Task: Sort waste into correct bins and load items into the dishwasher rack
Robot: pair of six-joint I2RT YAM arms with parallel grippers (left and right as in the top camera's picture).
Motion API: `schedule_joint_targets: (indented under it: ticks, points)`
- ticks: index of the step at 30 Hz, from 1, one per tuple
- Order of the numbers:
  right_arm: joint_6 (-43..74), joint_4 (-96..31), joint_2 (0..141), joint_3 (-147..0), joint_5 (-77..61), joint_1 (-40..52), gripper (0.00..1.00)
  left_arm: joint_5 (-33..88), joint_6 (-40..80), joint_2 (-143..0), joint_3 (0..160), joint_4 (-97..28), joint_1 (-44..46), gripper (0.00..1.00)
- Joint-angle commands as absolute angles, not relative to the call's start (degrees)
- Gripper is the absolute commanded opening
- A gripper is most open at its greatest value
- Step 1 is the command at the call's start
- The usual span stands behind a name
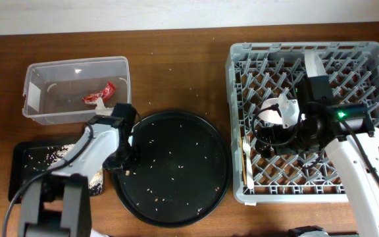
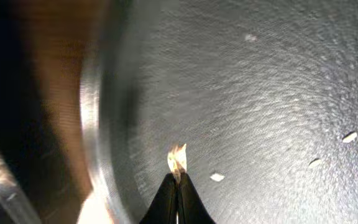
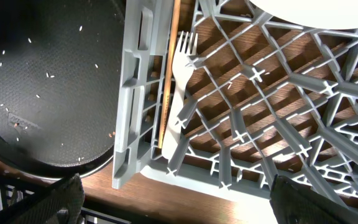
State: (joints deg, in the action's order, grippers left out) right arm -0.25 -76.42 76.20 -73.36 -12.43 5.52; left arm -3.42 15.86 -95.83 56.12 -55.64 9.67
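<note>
Now | step: scrap sorting | left gripper (image 2: 178,178) pinches beige scrap (image 2: 177,159) | right gripper (image 3: 176,182) wide, empty | next: lift to shallow black tray (image 1: 18,176)

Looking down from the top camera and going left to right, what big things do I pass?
clear tub → round black tray → grey rack

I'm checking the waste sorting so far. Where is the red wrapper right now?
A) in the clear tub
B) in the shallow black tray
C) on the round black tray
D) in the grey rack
A: the red wrapper lies on the floor of the clear tub.
</note>
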Motion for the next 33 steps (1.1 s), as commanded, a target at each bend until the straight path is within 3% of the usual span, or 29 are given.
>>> schedule_joint_targets:
  ticks: [1,10,12,15,18,22,27,33]
  points:
    - [-0.58,-76.49,76.29,-73.28,-11.68,5.98,0.98,-6.28,20.36,-88.42,57.71,-56.88,4.51,0.01]
    - [-0.58,-76.49,76.29,-73.28,-11.7,5.98,0.98,-6.35,20.36,-82.91,57.69,-56.73,-12.32,0.02]
    - [-0.58,-76.49,76.29,-73.28,-11.7,5.98,0.98,-6.44,20.45,-82.91,57.69,-56.38,-14.04,0.13]
    - [-0.58,-76.49,76.29,-73.28,-11.68,5.98,0.98,-6.46,21.21,-82.91,57.69,-56.27,-15.57,0.47]
    - [-0.58,-76.49,76.29,-73.28,-11.7,5.98,0.98,-6.46,21.21,-82.91,57.69,-56.29,-15.66,0.54]
    - [-0.58,-76.49,76.29,-73.28,-11.7,5.98,0.98,-3.77,21.17,-82.87,58.52,-57.28,-15.64,0.55]
    - [1.28,-75.46,76.29,-73.28,-11.77,5.98,0.98,0.21,15.31,-81.06,63.46,-59.07,-10.48,0.58]
    - [3.51,-68.1,76.29,-75.16,-15.97,5.96,0.98,0.69,6.31,-80.34,71.77,-59.77,5.98,0.82]
